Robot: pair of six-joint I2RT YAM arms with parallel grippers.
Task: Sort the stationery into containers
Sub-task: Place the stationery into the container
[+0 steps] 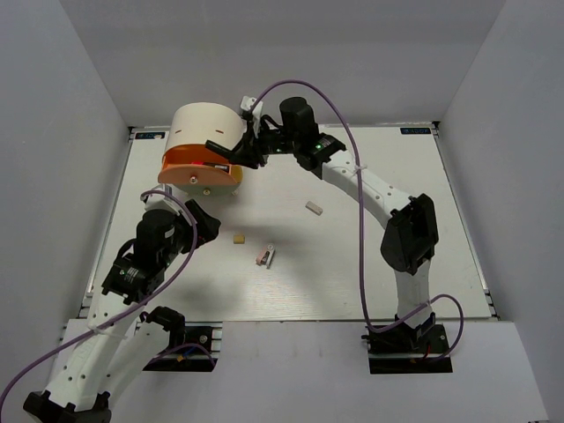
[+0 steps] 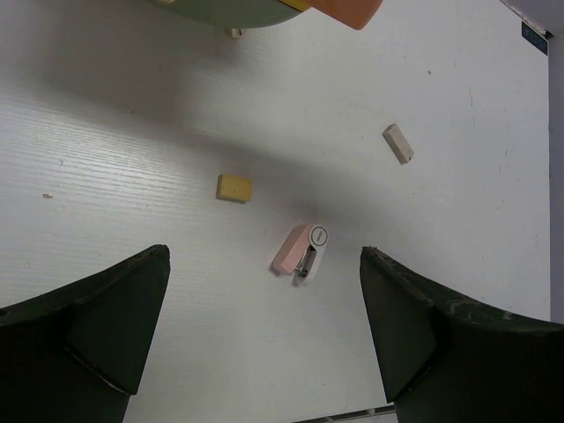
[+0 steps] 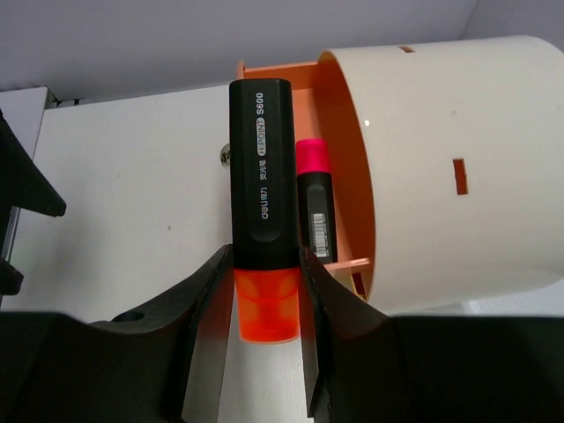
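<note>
Glossy orange-capped marker (image 3: pixel 262 167) pinched in right end effector (image 3: pixel 264 273) (left end effector (image 2: pixel 263 256) spread), by cream cylinder (image 3: pixel 458 159)

orange-cap marker (image 3: pixel 262 229) held at cream box (image 1: pixel 204 132)'s open orange drawer (image 1: pixel 198 172), pink-cap marker (image 3: pixel 315 203) inside; tan eraser (image 1: pixel 238 238), grey eraser (image 1: pixel 313 208), pink clip (image 1: pixel 265 256) lie loose.

Table (image 1: pixel 352 273): white, faintly grained, fills the centre of the top view.
Walls (image 1: pixel 79 106): plain grey panels at the left, right and top of the frame.
Label (image 1: pixel 414 131): small, blue, at the table's upper right corner.
Speck (image 2: pixel 47 196): tiny, brown, on the table, at the left of the left wrist view.
</note>
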